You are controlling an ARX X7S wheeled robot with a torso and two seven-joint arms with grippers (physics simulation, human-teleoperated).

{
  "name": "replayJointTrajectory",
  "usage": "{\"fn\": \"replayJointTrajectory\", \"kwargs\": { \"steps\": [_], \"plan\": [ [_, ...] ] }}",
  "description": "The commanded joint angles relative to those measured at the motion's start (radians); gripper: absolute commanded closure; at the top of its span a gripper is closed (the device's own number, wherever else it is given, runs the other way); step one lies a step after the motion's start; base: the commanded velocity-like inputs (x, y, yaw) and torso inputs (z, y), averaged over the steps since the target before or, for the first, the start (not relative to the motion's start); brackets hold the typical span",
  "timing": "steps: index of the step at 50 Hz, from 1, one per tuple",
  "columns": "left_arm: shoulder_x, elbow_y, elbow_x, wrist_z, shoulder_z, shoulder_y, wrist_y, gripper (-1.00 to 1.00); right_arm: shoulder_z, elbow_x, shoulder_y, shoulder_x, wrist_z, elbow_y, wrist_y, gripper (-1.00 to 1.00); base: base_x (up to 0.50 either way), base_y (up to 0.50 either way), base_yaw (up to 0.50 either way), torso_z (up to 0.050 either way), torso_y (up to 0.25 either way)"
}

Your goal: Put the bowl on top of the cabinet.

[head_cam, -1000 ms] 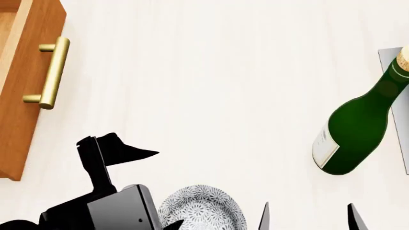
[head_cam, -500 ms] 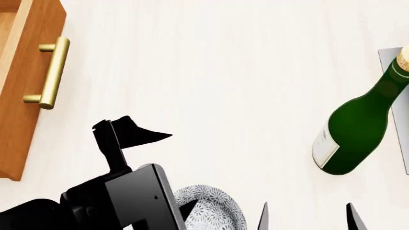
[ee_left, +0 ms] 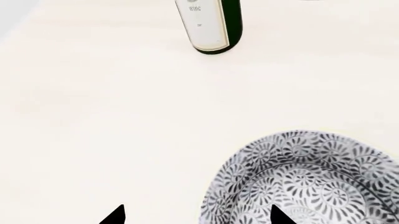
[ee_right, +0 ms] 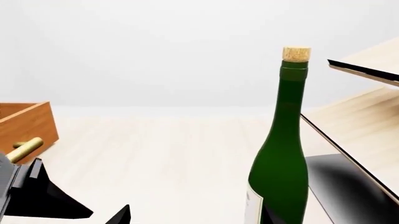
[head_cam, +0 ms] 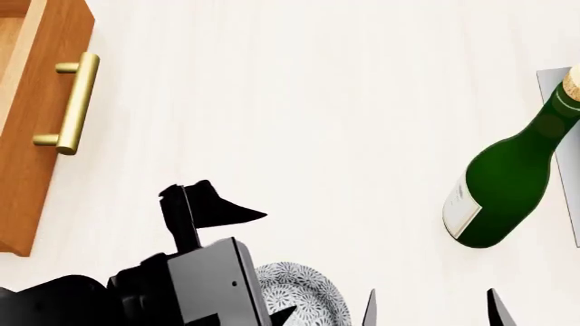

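Note:
The speckled white-grey bowl [head_cam: 313, 295] stands on the pale table at the head view's near edge, half hidden by my left arm. In the left wrist view the bowl [ee_left: 311, 182] fills one corner. My left gripper [ee_left: 198, 217] is open and straddles the bowl's rim, one fingertip [ee_left: 281, 217] over the inside and the other outside, gripping nothing. In the head view the left gripper [head_cam: 278, 263] sits just above the bowl. The orange-brown cabinet [head_cam: 32, 136] with a brass handle [head_cam: 73, 102] is far left. My right gripper [head_cam: 433, 311] is open and empty, right of the bowl.
A corked green bottle [head_cam: 507, 183] stands at the right, close beside the right gripper [ee_right: 199, 219], and its label shows in the left wrist view [ee_left: 209, 23]. Behind it is a pale rack on a dark base [ee_right: 358, 140]. The cabinet [ee_right: 25, 123] shows far off.
My left gripper has moved forward and to the right, and now covers more of the bowl. The right gripper, bottle and cabinet have barely moved.

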Motion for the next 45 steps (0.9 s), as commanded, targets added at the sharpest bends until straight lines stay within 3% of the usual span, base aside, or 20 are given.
{"fn": "replayJointTrajectory", "kwargs": {
  "steps": [1, 20, 32, 33, 45],
  "plan": [
    [0.03, -0.079, 0.052, 0.08, -0.007, 0.003, 0.035, -1.0, 0.02, -0.021, -0.005, -0.014, -0.024, -0.004, -0.01, -1.0, 0.0, 0.0, 0.0, 0.0, -0.015],
    [0.044, -0.135, 0.048, 0.138, 0.046, 0.014, 0.048, -1.0, 0.015, -0.021, -0.009, -0.006, -0.018, -0.01, -0.014, -1.0, 0.0, 0.0, 0.0, 0.0, -0.001],
    [0.049, -0.198, 0.086, 0.168, 0.09, 0.048, 0.143, -1.0, 0.011, -0.021, -0.011, -0.002, -0.015, -0.01, -0.017, -1.0, 0.0, 0.0, 0.0, 0.0, -0.006],
    [0.049, -0.207, 0.096, 0.165, 0.095, 0.054, 0.16, 1.0, 0.011, -0.021, -0.011, -0.001, -0.014, -0.01, -0.017, -1.0, 0.0, 0.0, 0.0, 0.0, -0.009],
    [0.042, -0.228, 0.114, 0.148, 0.087, 0.048, 0.176, 1.0, 0.011, -0.015, -0.007, 0.004, -0.012, -0.008, -0.018, -1.0, 0.0, 0.0, 0.0, 0.0, -0.006]
  ]
}}
